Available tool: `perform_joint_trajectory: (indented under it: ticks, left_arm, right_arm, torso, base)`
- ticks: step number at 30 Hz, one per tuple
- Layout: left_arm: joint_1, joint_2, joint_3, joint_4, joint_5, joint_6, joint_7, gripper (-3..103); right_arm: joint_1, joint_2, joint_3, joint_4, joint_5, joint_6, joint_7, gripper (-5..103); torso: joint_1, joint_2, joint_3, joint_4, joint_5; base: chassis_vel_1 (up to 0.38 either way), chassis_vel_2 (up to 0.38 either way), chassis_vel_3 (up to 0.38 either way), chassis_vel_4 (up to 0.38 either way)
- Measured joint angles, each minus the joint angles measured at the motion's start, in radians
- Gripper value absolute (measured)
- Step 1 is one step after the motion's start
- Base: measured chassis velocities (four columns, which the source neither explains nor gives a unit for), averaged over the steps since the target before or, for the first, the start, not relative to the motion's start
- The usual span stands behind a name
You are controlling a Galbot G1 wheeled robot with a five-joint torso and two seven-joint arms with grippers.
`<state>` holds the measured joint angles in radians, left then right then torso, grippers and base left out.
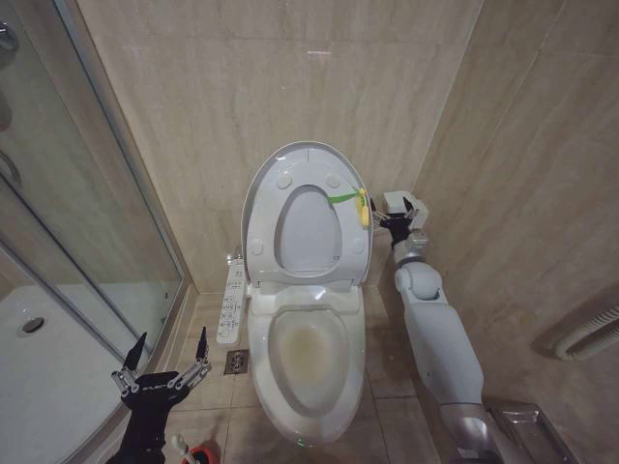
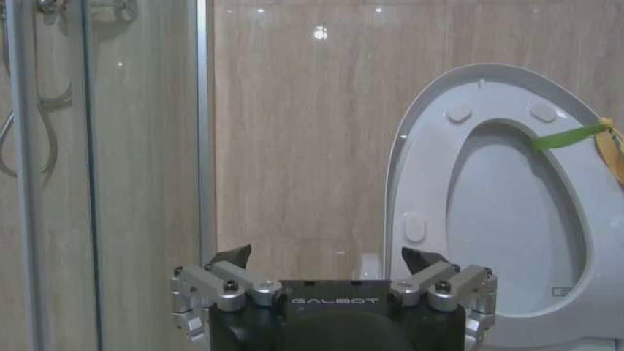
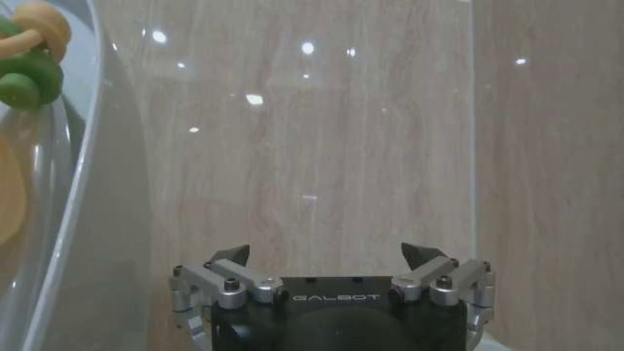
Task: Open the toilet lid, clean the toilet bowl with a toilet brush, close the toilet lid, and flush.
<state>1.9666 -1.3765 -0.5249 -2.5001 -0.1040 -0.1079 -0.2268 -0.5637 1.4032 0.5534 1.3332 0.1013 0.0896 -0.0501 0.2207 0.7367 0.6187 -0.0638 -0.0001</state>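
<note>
The toilet lid (image 1: pixel 309 230) stands upright against the back wall, and the white seat ring (image 1: pixel 259 227) with its green-yellow tag (image 1: pixel 350 198) is raised against it. Below, the toilet bowl (image 1: pixel 308 362) lies exposed, with a yellowish stain inside. My right gripper (image 1: pixel 401 217) is open beside the right edge of the raised lid, close to the tag (image 3: pixel 25 51). My left gripper (image 1: pixel 164 360) is open low on the left of the bowl, over the floor. Just beneath it the white tip of the toilet brush (image 1: pixel 179 446) pokes from its red holder (image 1: pixel 201 454). The left wrist view faces the lid (image 2: pixel 507 219).
A glass shower enclosure (image 1: pixel 97 193) with a white tray (image 1: pixel 39 377) stands close on the left. A control panel (image 1: pixel 232 300) hangs at the toilet's left side, above a floor drain (image 1: pixel 237 362). Tiled walls close in behind and on the right, where a ribbed hose (image 1: pixel 590 333) runs.
</note>
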Motion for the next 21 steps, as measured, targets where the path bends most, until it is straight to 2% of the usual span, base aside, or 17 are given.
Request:
perform_joint_trajectory:
  ticks: [15, 21]
  left_arm:
    - [0.0, 0.0, 0.0, 0.0, 0.0, 0.0, 0.0, 100]
    - [0.0, 0.0, 0.0, 0.0, 0.0, 0.0, 0.0, 100]
  right_arm:
    - [0.062, -0.001, -0.033, -0.053, 0.001, 0.02, -0.034, 100]
    - [0.021, -0.014, -0.06, 0.019, 0.068, -0.003, -0.041, 100]
  torso:
    - [0.0, 0.0, 0.0, 0.0001, 0.0001]
    - [0.0, 0.0, 0.0, -0.0003, -0.0001]
  base:
    - [0.0, 0.0, 0.0, 0.0]
    - [0.0, 0.0, 0.0, 0.0]
